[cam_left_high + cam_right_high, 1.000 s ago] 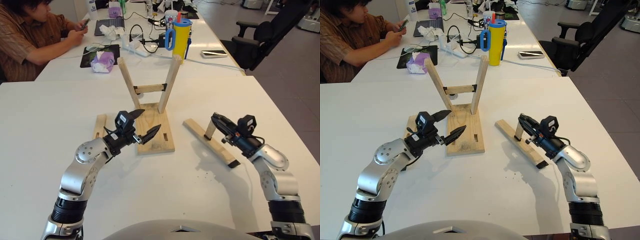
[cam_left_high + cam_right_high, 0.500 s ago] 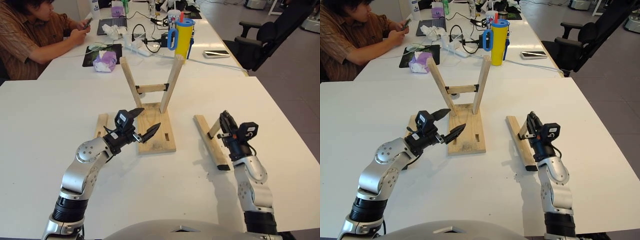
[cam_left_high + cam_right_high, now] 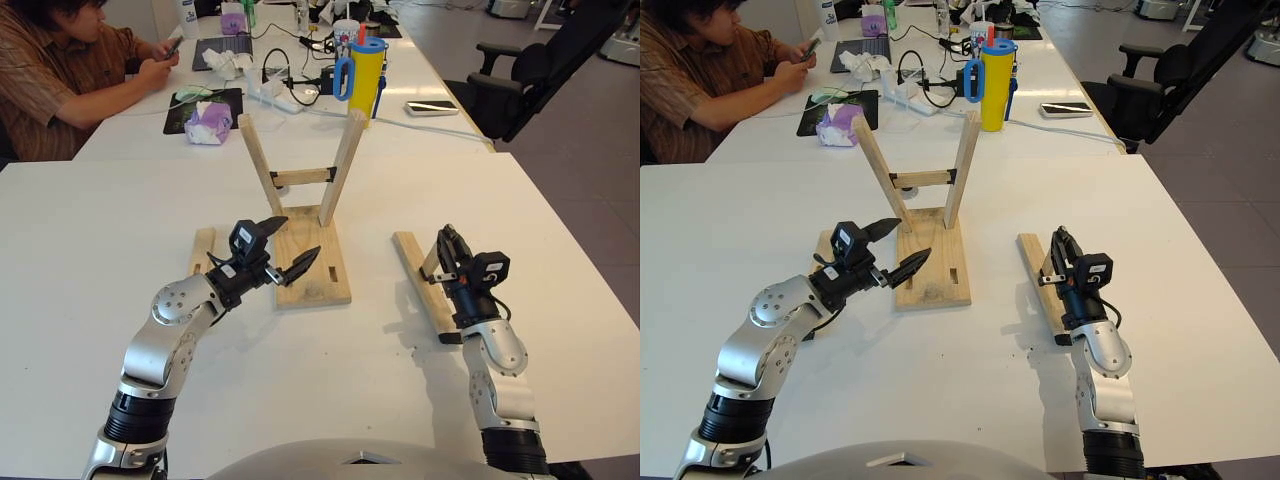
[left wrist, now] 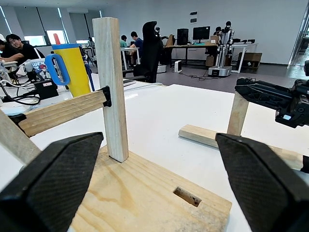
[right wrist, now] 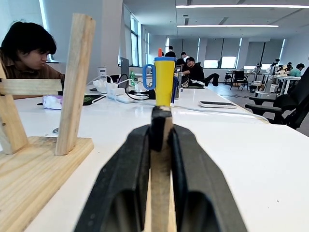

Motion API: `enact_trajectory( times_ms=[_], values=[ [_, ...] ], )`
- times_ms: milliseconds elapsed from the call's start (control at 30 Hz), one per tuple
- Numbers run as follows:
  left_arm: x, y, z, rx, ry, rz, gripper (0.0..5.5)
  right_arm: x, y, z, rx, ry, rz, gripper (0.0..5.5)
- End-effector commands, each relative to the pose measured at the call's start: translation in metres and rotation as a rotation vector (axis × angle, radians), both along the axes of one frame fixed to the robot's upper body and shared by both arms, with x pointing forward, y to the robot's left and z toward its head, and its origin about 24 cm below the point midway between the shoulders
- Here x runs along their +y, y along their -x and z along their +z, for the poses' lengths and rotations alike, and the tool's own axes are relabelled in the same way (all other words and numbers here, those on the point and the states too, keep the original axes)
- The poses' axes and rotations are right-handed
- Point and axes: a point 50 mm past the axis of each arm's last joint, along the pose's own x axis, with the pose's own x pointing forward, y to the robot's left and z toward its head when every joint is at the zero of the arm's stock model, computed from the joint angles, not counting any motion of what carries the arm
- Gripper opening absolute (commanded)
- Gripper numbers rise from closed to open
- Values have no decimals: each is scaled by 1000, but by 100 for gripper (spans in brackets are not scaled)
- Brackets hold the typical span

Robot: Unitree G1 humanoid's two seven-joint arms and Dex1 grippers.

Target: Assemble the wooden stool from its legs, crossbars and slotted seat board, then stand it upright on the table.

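Assembly stands about half done, judging from the head camera. The seat board (image 3: 318, 268) lies flat on the white table (image 3: 90, 250) with two fitted legs (image 3: 341, 165) rising from its far end, joined by a crossbar (image 3: 300, 177). The left gripper (image 3: 300, 237) hovers over the board's near left corner, fingers spread wide and holding nothing. A spare leg (image 3: 201, 250) lies just left of the board, partly under that arm. To the right, well apart from the board, a loose leg (image 3: 420, 285) lies flat with a second crossbar (image 3: 430, 258) standing up from it; the right gripper (image 3: 441, 243) is closed around that crossbar.

Left wrist camera: both black fingers (image 4: 53, 183) frame the board's near end, where an open slot (image 4: 187, 196) waits unfilled. The loose leg and the right gripper show beyond.

Right wrist camera: the two fingers (image 5: 120, 183) press flat against either side of the second crossbar, with the board and its fitted legs off to one side.

The step in hand appears to be turning the second leg set in place on the table. The next move likely calls for opening the right gripper and drawing it away empty, leaving the crossbar standing on the loose leg while the left gripper stays idle.
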Motion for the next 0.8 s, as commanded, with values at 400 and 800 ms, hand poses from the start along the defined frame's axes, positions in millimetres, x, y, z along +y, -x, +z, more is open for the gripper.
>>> enact_trajectory(
  times_ms=[400, 800],
  values=[
    [3, 1, -1, -11, -11, 35, 431, 5, -22, 99, -172, -15, 79, 189],
    [-2, -3, 1, -30, 14, 59, 431, 25, -68, 152, -134, 106, 66, 194]
  ],
)
